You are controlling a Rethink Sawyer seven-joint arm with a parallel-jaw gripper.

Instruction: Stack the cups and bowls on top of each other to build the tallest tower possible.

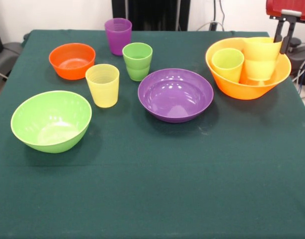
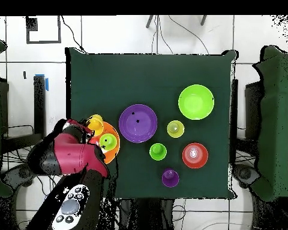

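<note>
My end effector [image 1: 284, 30] hangs with its fingers closed on the yellow-orange cup's rim, just beyond the largest yellow-orange bowl [image 1: 227, 82]. That bowl holds a lime green cup [image 1: 227, 63] and a yellow-orange cup [image 1: 261, 59] directly below me. I judge these cups light, stiff and slippery; best taken by the rim wall. My arm hides part of the bowl from overhead; both cups in it still show.
</note>
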